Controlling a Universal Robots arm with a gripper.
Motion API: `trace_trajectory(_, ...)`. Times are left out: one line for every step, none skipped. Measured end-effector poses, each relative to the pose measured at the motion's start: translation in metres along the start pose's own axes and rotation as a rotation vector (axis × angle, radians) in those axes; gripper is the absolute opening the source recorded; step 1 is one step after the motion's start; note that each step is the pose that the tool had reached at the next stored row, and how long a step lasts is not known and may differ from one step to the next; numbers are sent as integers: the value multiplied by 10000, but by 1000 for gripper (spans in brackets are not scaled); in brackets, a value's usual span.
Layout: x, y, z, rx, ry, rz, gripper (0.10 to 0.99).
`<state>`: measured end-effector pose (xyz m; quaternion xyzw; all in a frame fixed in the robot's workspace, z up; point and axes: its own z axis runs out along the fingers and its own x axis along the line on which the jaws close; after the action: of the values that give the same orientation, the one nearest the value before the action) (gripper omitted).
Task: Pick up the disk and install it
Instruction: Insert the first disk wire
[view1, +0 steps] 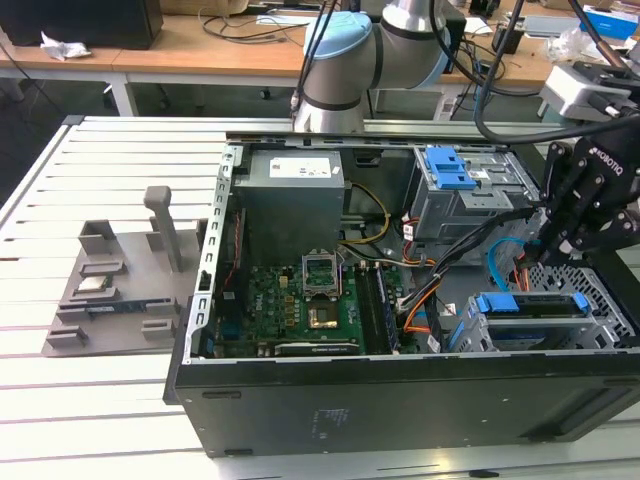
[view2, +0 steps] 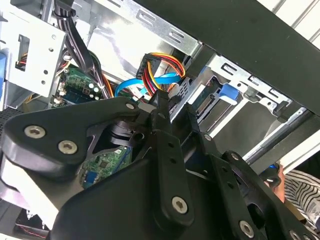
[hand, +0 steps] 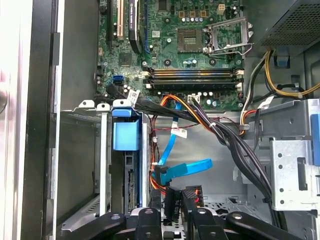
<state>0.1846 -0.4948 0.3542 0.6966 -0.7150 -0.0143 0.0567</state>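
Hanging among cables (hand: 220, 135), gripper (view1: 560, 262) sits above drive cage (view1: 540, 325).

Arm (view1: 345, 60): one, grey with a blue joint cap, reaching from the far side toward the exterior view's right. Gripper (view1: 560, 245): black, pointing downward. Fingers (hand: 172, 202): close together with a narrow gap, seen in both wrist views.

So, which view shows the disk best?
The first wrist view: the disk stands edge-on in its cage, blue carrier plain. The exterior view shows it from farther off; the second wrist view, one end.
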Motion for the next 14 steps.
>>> trace_trajectory(0,0,1,0,-1,1,286)
trace_trajectory(0,0,1,0,-1,0,220)
trace_trajectory(0,0,2,0,-1,1,169)
trace_trajectory(0,0,2,0,-1,0,169)
trace_trajectory(0,0,3,0,-1,0,169)
trace_trajectory(0,0,3,0,-1,0,169)
trace_trajectory(0,0,4,0,-1,0,169)
trace_trajectory(0,0,4,0,-1,0,169)
trace_trajectory(0,0,4,0,-1,0,169)
trace_trajectory(0,0,4,0,-1,0,169)
trace_trajectory(0,0,5,-1,-1,0,169)
trace_trajectory(7,-1,8,-1,-5,-1,169)
trace_trajectory(17,-1,7,-1,-2,0,169)
trace_trajectory(38,-1,7,0,-1,1,169)
